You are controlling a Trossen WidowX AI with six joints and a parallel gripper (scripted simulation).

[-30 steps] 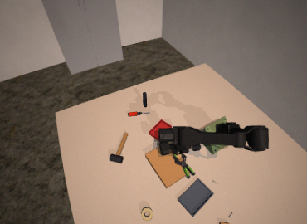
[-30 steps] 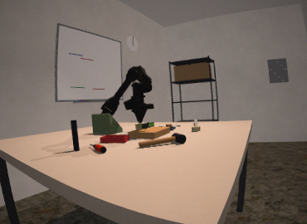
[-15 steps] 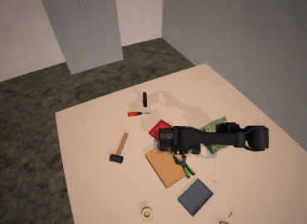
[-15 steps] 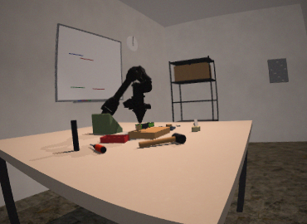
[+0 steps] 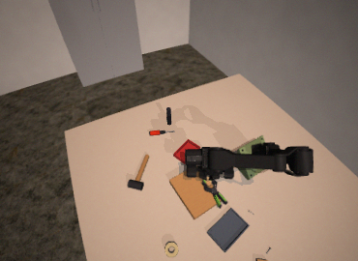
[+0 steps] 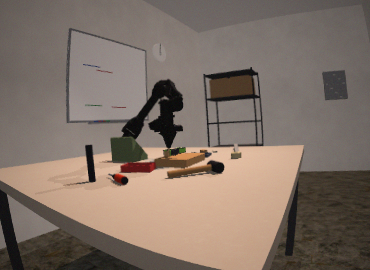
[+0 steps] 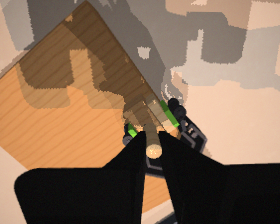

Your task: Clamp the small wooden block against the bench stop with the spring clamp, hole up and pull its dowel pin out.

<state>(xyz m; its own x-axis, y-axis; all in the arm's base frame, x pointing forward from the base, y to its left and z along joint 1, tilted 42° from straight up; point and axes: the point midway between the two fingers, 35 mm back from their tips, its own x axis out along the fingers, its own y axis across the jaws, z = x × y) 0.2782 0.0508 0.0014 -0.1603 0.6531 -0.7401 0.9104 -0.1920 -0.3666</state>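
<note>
The black gripper [image 5: 207, 178] [image 6: 169, 145] [image 7: 151, 137] is closed, pinching the round pin [image 7: 153, 150]. The little block [image 6: 167, 153] [image 7: 159, 111] sits between the clamp's [image 5: 220, 199] [image 7: 193, 136] tips (green ones!), at the edge of the wooden board [image 5: 190, 195] [image 6: 180, 161] [image 7: 36, 125].

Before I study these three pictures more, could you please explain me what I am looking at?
The machine is one black robot arm. One picture looks down from above, one looks across the table from the side, and one looks past the hand's own fingers. On the table lie an orange-brown board, a red tray, a hammer, a screwdriver and a dark tray. A green-tipped clamp is at the board's edge. The hand has its fingers around a round wooden pin.
</note>
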